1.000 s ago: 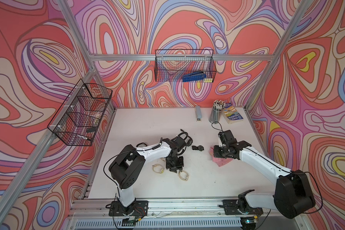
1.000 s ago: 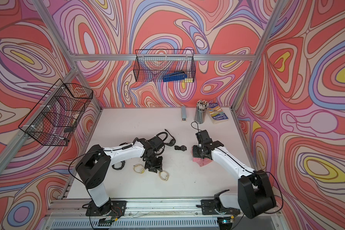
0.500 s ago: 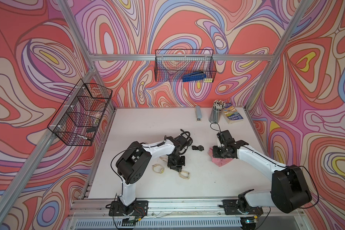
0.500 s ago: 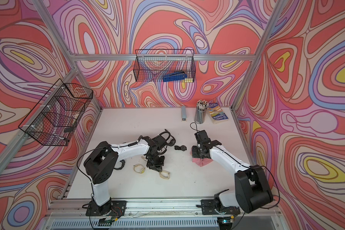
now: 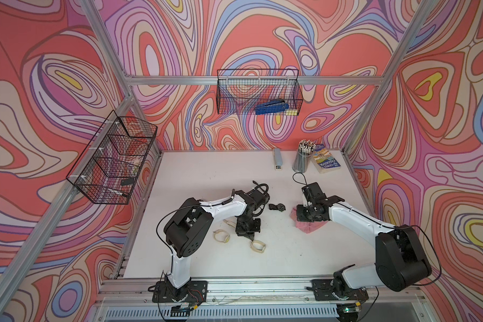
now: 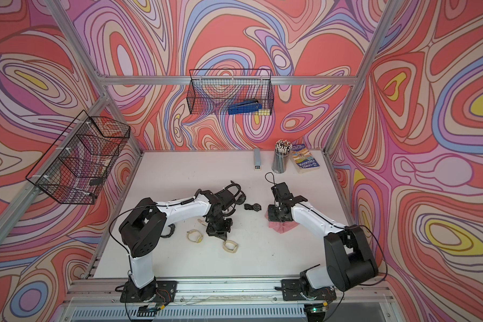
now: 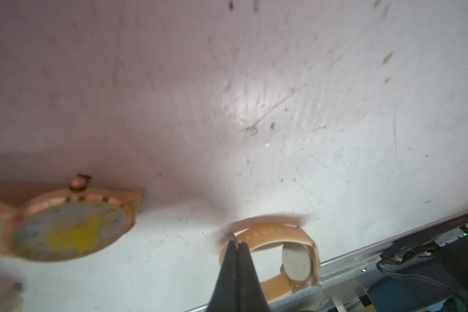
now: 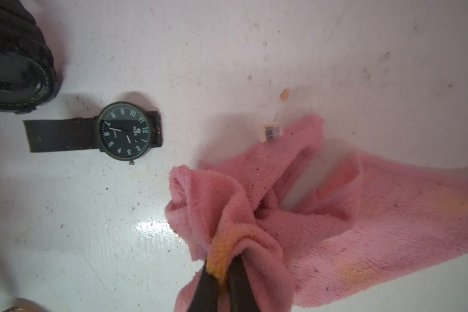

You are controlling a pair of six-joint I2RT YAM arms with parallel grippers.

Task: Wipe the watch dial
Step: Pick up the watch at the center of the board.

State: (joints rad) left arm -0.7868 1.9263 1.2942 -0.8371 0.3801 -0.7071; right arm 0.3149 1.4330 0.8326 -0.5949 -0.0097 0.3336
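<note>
Strap of tan watch [image 7: 295, 260] pinched in left tool [image 7: 237, 244], jaws fully together, near front of surface [image 5: 207, 181]. Just beside it, rose-gold watch [image 7: 65, 229], dial smeared yellow. Farther out: black watch [image 8: 125, 132] flat, face up; right tool [image 8: 223, 266] clamped on pink cloth [image 8: 335, 216] near it, not touching.

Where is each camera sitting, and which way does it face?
Top views: high at the front, facing down toward the back wall; whole table, left arm, right arm.
Left wrist: on the left arm, down past the left gripper, shut on a tan watch; only fingertips show.
Right wrist: down past the right gripper, shut on the pink cloth; fingertips only.
Shared: the black watch, in right wrist and both top views.
</note>
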